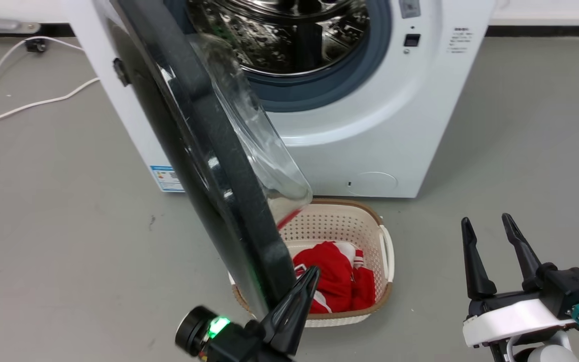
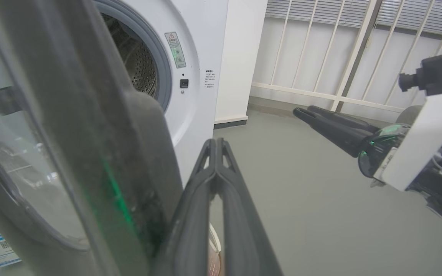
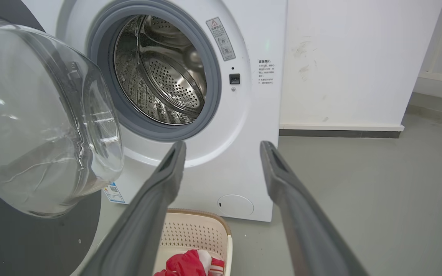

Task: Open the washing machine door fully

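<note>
Grey floor (image 1: 43,226) w/ a white cable (image 1: 33,103). Head view: the washing machine (image 1: 370,151) stands at the back. Its washing machine door (image 1: 204,151) is swung out, edge toward us, over a basket (image 1: 387,251) w/ red cloth (image 1: 334,276). L wrist view: the left gripper (image 2: 215,142) is pinched tight together, nothing in it, just beside the door rim. R wrist view: the right gripper (image 3: 223,145) is spread wide, empty. The steel drum (image 3: 159,76) shows, w/ the door at left.
</note>
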Tool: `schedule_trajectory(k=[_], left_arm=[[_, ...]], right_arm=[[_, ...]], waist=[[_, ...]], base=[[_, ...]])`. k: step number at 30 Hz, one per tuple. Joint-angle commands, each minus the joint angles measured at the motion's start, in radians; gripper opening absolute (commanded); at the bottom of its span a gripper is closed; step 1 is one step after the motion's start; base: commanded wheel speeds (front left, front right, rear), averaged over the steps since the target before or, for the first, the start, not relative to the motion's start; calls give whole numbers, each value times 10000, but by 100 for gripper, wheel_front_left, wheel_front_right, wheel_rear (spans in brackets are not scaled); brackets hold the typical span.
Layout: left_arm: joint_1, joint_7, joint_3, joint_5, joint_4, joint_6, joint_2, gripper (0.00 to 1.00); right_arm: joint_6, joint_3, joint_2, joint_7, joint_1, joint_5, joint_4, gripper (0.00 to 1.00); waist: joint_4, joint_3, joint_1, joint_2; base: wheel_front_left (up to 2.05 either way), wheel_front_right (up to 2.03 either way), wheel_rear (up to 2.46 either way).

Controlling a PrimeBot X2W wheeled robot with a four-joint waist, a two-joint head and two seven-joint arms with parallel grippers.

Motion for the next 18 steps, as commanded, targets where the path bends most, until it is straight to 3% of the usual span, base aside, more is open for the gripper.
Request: schedule_trajectory(k=[1,10,13,14,18], left_arm=[[222,59,262,-106,-2,223,233,0],[1159,78,92,-156,-452,560,280,0],[1395,68,88,-183,-510,665,282,0],[1544,55,217,-274,-471,841,235,0],[1561,37,377,-232,-403,976,252,0]], right_arm=[[-7,-10,23,-18,-17,39,45,100],[-7,-380,20,127,392,-124,8,100],[-7,-509,23,245,541,-141,-109,100],[-7,-537,21,403,639,-224,-276,100],[-7,-552,21,593,734,-273,-495,100]], waist=[[197,-86,0,0],[1356,-417,0,0],[1903,-512,0,0],[2417,-589,0,0],[3022,-671,0,0]], base=[[0,0,0],[0,0,0],[0,0,0],[0,0,0],[0,0,0]])
